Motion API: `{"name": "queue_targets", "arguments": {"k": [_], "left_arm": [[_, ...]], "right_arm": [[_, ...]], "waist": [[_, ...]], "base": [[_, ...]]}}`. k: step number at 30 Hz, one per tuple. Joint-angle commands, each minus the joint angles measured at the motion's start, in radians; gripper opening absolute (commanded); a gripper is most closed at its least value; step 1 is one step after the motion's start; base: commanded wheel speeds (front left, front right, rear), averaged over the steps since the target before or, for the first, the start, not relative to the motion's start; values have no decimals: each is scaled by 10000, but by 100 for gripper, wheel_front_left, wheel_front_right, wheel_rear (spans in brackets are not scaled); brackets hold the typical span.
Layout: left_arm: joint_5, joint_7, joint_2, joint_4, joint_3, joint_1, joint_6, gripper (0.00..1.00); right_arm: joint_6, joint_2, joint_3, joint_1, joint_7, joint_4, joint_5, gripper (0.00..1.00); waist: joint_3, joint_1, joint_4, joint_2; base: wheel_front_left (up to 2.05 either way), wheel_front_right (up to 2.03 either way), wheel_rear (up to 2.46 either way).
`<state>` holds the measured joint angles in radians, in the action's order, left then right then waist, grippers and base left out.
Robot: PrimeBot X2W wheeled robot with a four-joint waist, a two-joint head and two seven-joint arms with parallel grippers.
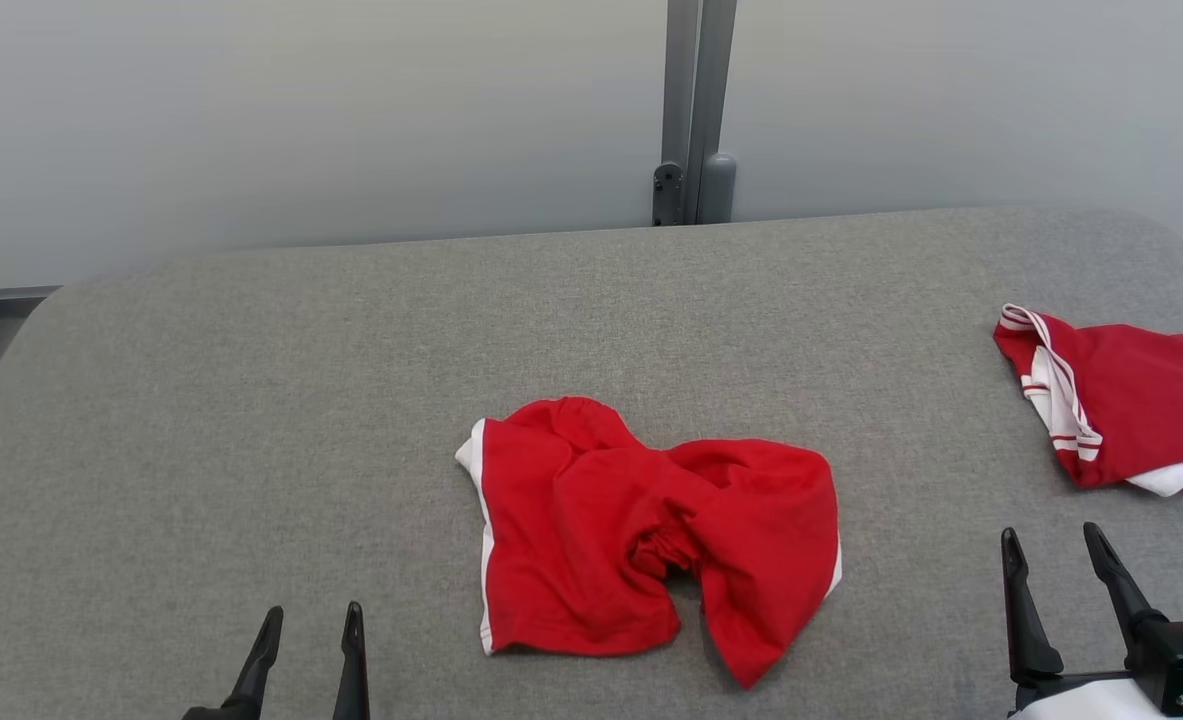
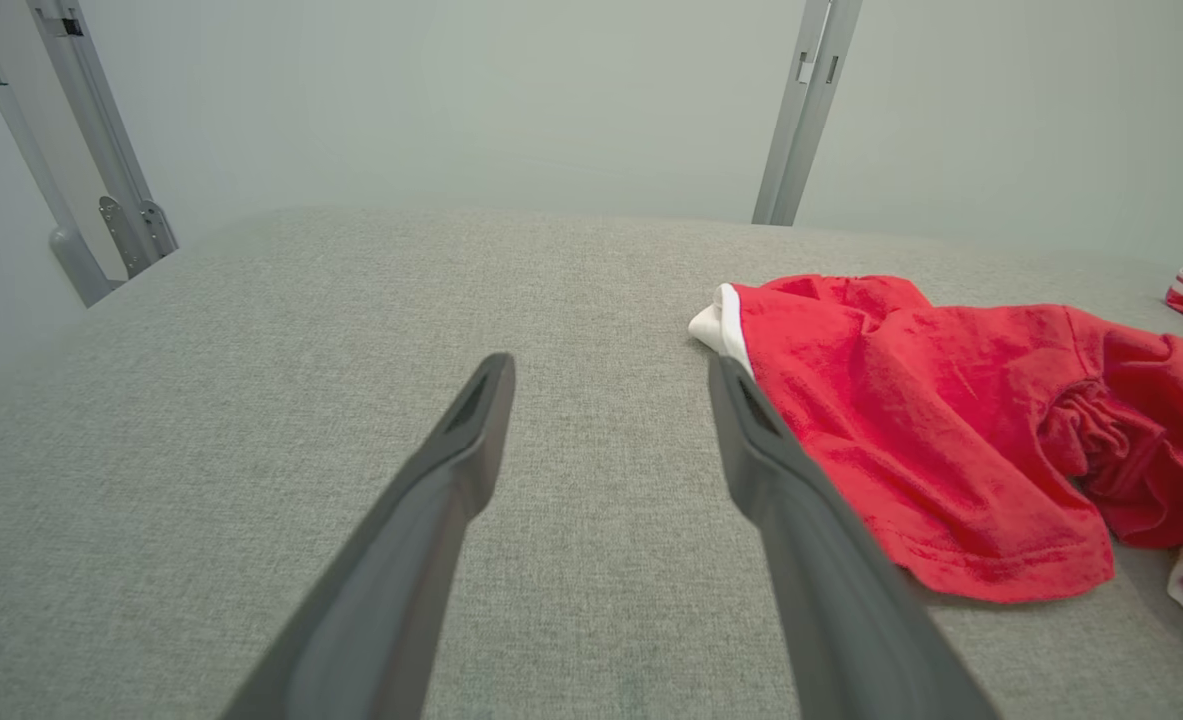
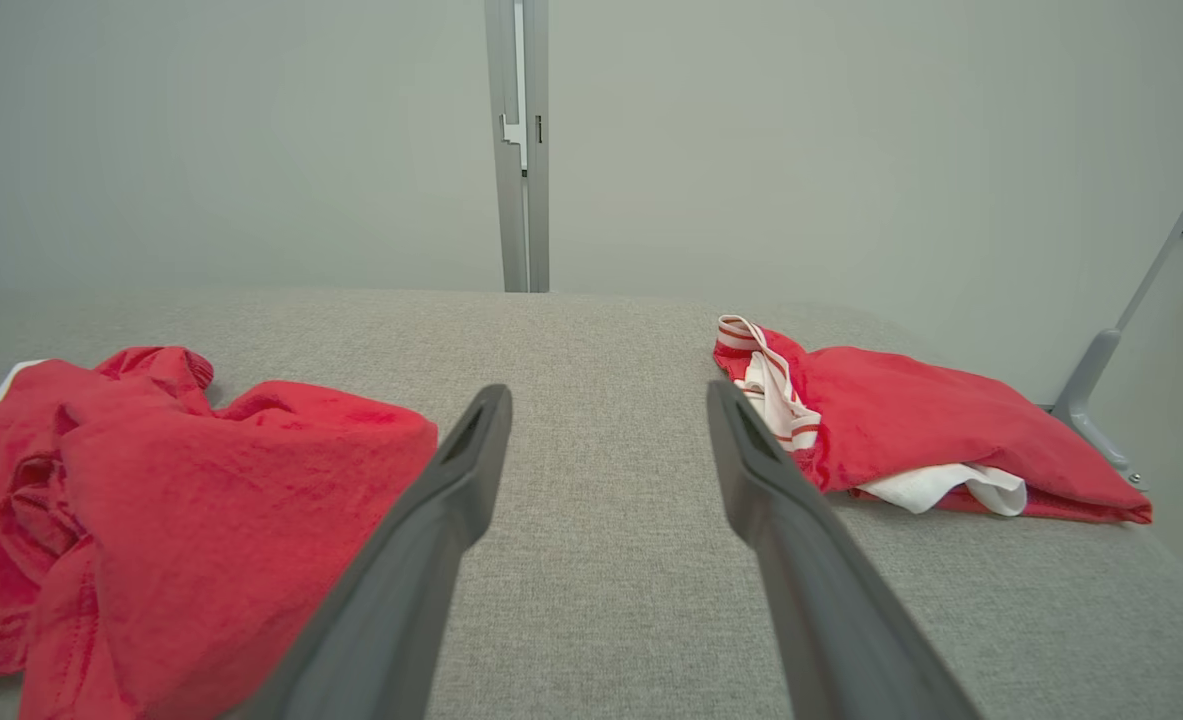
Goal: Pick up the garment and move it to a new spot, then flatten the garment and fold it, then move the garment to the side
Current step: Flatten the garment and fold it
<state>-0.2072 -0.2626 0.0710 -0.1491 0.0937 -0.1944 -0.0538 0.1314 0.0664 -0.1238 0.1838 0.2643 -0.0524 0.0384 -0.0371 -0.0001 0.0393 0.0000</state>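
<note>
Left gripper (image 1: 314, 608), right gripper (image 1: 1049, 530) both wide, empty; crumpled red garment (image 1: 591, 520) between, long axis left-right

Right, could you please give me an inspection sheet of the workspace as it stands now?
Surface: grey padded table, fabric-covered, no stains seen.
Job's things: crumpled red garment with white edging, mid-table, not yet flattened or folded.
Clutter: second red garment with white striped trim, at the table's right edge, apart from the first.
Grippers: left gripper and right gripper, jaws open and empty, at the near side, one on either side of the crumpled garment, touching no cloth.
Cables: nothing seen.
Surroundings: pale wall behind the table; grey metal post at its far edge.
</note>
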Motion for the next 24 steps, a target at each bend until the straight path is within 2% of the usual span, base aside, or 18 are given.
{"name": "queue_targets", "arguments": {"k": [1, 8, 14, 18, 22, 24], "left_arm": [[91, -25, -56, 61, -103, -113, -103, 100], [321, -15, -160, 214, -349, -132, -315, 100], [114, -15, -200, 76, 48, 762, -517, 100], [-457, 86, -201, -1002, 648, 1880, -591, 100], [-1931, 1291, -192, -2453, 1116, 3546, -574, 100], [-2265, 1717, -193, -3074, 1206, 4181, -522, 100]], "right_arm": [[-15, -6, 3, 121, -1, 32, -84, 100], [-15, -30, 97, 71, -1, 24, -65, 100], [-15, 28, 333, -218, -1, 45, -15, 100], [-15, 80, 596, -498, -1, 98, 54, 100], [-15, 91, 755, -826, -1, 194, 183, 100], [-15, 72, 807, -911, -1, 162, 243, 100]], "waist": [[-2, 1, 13, 0], [-3, 1, -22, 0], [221, 1, -346, 0], [507, 1, -855, 0], [1000, 1, -1443, 0], [1178, 1, -1709, 0]], "base": [[0, 0, 0], [0, 0, 0], [0, 0, 0], [0, 0, 0], [0, 0, 0], [0, 0, 0]]}}
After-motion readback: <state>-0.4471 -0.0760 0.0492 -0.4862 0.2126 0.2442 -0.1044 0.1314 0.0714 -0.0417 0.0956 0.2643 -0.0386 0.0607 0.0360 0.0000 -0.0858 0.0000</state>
